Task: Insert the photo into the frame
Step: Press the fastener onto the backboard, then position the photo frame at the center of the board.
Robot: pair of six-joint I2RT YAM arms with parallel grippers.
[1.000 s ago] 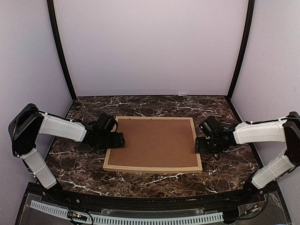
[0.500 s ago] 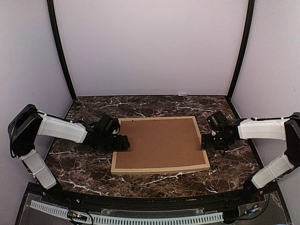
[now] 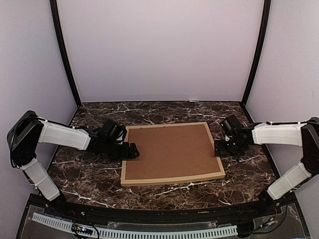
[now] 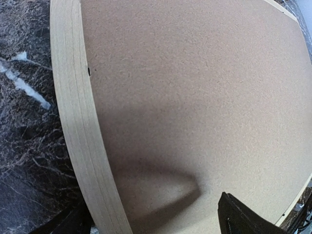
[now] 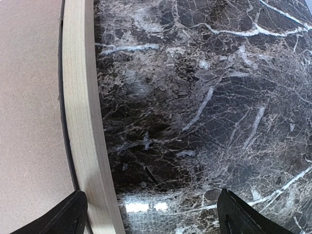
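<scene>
Two spread wide: left pincer (image 3: 132, 151), right pincer (image 3: 218, 148) | frame (image 3: 172, 179) back-up

Two matching arms, left arm (image 3: 62, 135) and right arm (image 3: 276, 134): smooth white shells over the long links, rounded at the ends, with bulky matte black housings at the shoulder and elbow joints. Thin dark cable along the top of each white forearm shell. Wrists all black, likewise the blocky left gripper (image 3: 130, 151) and right gripper (image 3: 218, 148). From the wrist cameras, fingertips (image 4: 246, 219) as ridged matte black wedges with rounded tips, one at each lower corner.
</scene>
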